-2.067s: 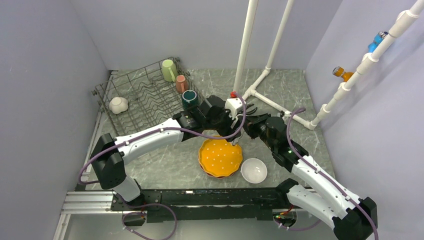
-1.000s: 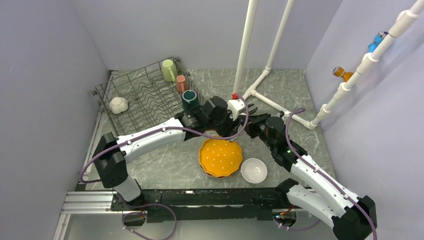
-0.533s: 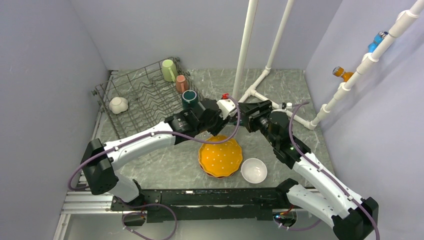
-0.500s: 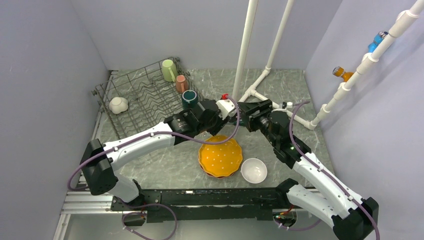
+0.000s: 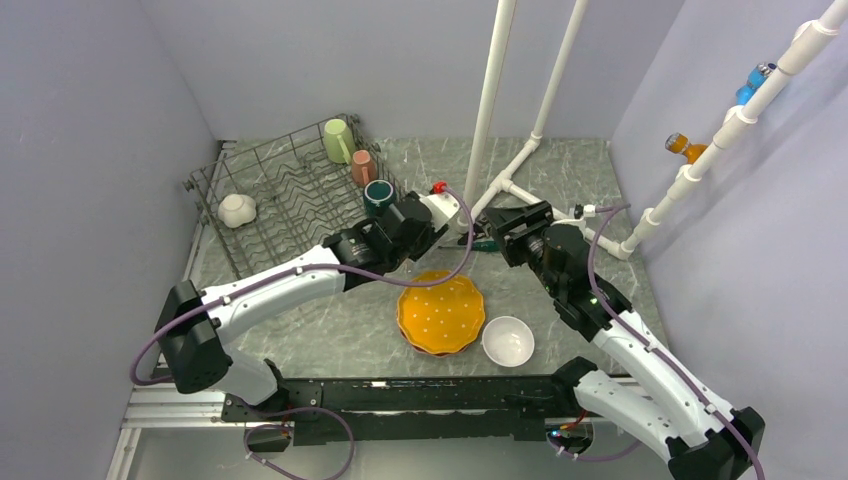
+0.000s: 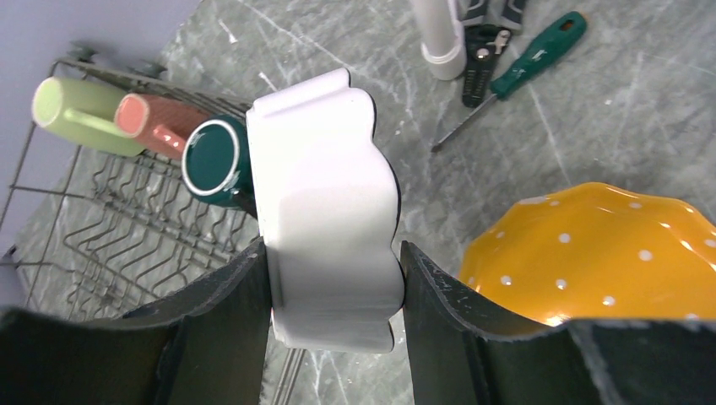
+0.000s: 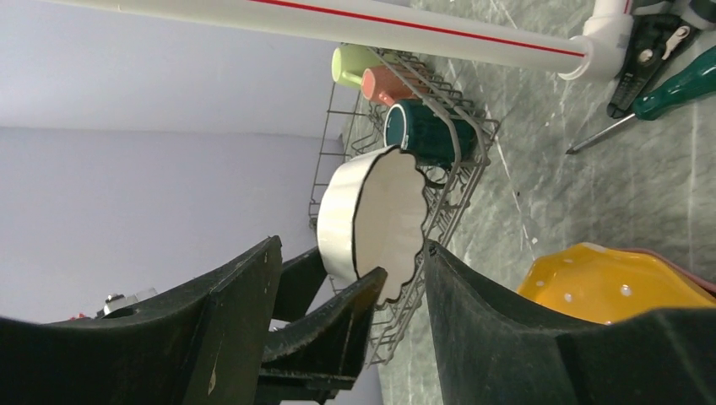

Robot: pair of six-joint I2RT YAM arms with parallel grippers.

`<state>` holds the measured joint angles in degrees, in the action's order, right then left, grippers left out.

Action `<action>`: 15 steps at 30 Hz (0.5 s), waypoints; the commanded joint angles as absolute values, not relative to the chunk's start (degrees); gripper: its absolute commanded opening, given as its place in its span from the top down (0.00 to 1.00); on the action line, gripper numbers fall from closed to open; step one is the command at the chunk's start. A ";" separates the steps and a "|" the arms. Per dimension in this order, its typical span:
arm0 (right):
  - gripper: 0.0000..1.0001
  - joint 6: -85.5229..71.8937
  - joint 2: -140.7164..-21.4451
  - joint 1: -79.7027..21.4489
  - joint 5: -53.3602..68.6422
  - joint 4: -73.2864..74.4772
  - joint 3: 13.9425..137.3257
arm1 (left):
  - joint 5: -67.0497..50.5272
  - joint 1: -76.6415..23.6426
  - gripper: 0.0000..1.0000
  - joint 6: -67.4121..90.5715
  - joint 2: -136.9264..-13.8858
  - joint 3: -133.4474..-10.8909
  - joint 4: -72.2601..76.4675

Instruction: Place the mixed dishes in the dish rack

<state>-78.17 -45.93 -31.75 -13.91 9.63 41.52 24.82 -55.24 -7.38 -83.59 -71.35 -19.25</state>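
We grip the white scalloped bowl [image 6: 325,202] in our left end effector [image 6: 333,283], raised beside the dark teal mug [image 6: 211,164] in the dish rack [image 5: 262,205], while our right end effector [image 7: 350,253] stands open, empty.

A green-handled screwdriver [image 6: 540,52] lies on the grey marbled worktop [image 6: 608,118], just beside black-handled pliers [image 6: 483,42] at the foot of a white plastic pipe frame [image 5: 492,95]. On a slanting white pipe [image 5: 740,115] at the right sit a blue fitting [image 5: 756,80] and an orange fitting [image 5: 684,146].
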 commanded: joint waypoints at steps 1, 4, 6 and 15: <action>0.36 -76.21 -43.48 -31.73 -16.77 11.19 43.64 | 31.98 -53.51 1.00 -9.38 -79.25 -72.98 -12.26; 0.36 -75.44 -43.57 -31.65 -17.18 11.98 44.37 | 31.81 -51.31 1.00 -8.89 -77.54 -72.59 -11.92; 0.36 -75.33 -43.52 -31.77 -16.72 11.88 44.15 | 31.90 -49.10 1.00 -8.35 -76.72 -72.95 -12.59; 0.36 -73.97 -44.51 -31.75 -18.01 11.92 44.68 | 30.15 -33.92 1.00 -3.98 -76.92 -73.74 -14.20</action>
